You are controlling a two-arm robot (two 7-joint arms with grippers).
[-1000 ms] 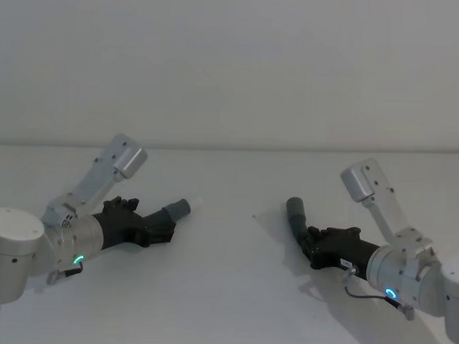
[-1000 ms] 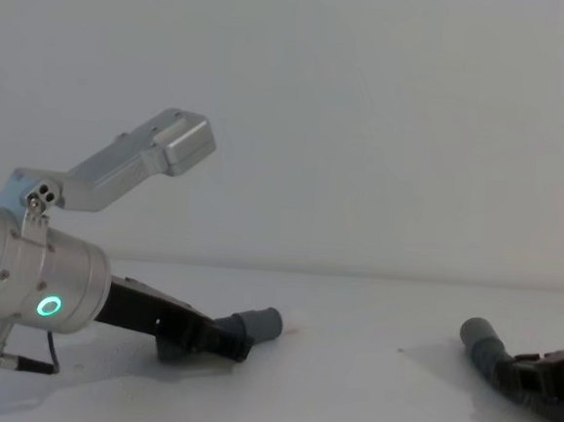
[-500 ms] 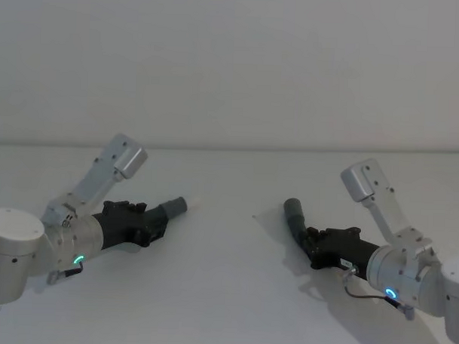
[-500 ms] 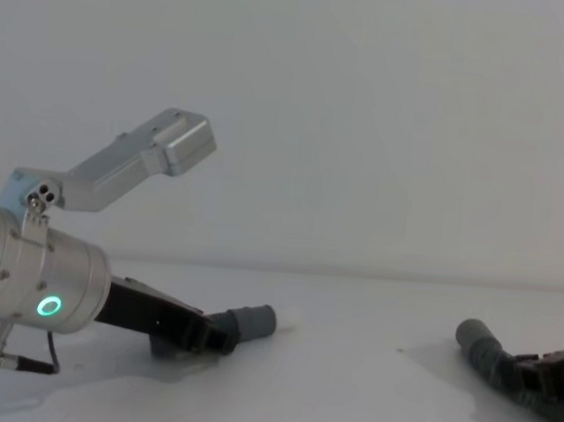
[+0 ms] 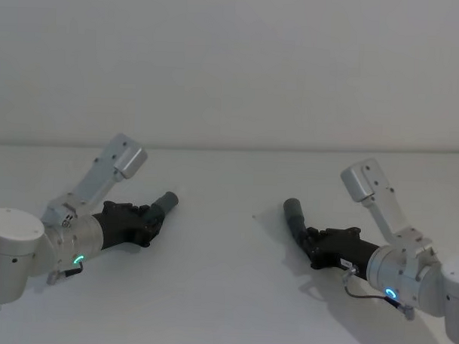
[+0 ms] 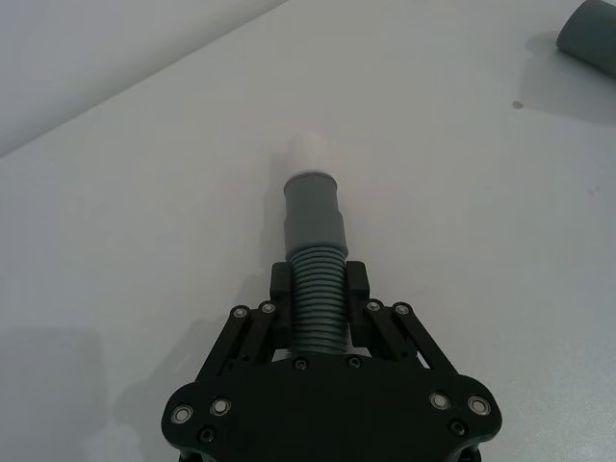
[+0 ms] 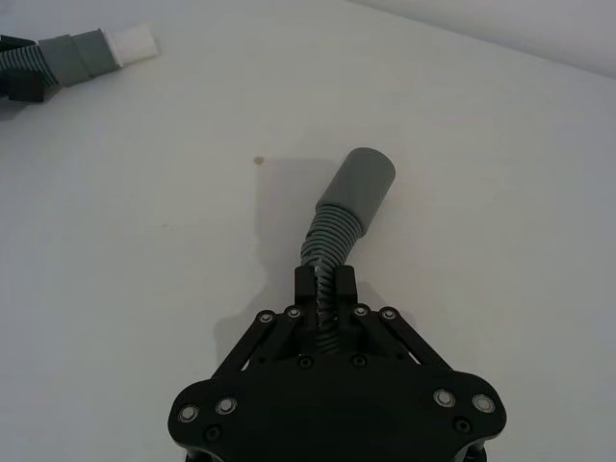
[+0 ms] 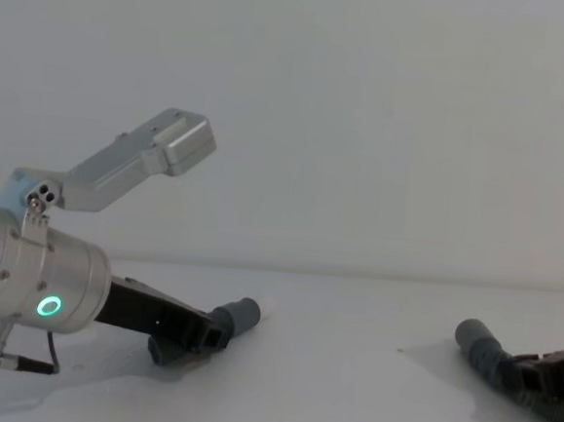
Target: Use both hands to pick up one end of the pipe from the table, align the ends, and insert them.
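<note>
Its arm still in place, the left gripper (image 5: 146,219) in head view has closed on the short hose (image 5: 166,201); left wrist view: fingers (image 6: 280,288) pinch its ribs behind the white-tipped cuff (image 6: 312,207); right wrist view: the right gripper (image 7: 324,284) clamps the curved hose (image 7: 332,241) low over the table (image 7: 144,192); chest view: hose ends well apart, left and right, so alignment is judged still ahead.

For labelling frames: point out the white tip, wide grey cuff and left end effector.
white tip (image 6: 310,154), left wrist view, rounded end.
wide grey cuff (image 7: 356,188), right wrist view, smooth side.
left end effector (image 6: 320,285), left wrist view, between fingertips clamping short hose (image 6: 316,265).
</note>
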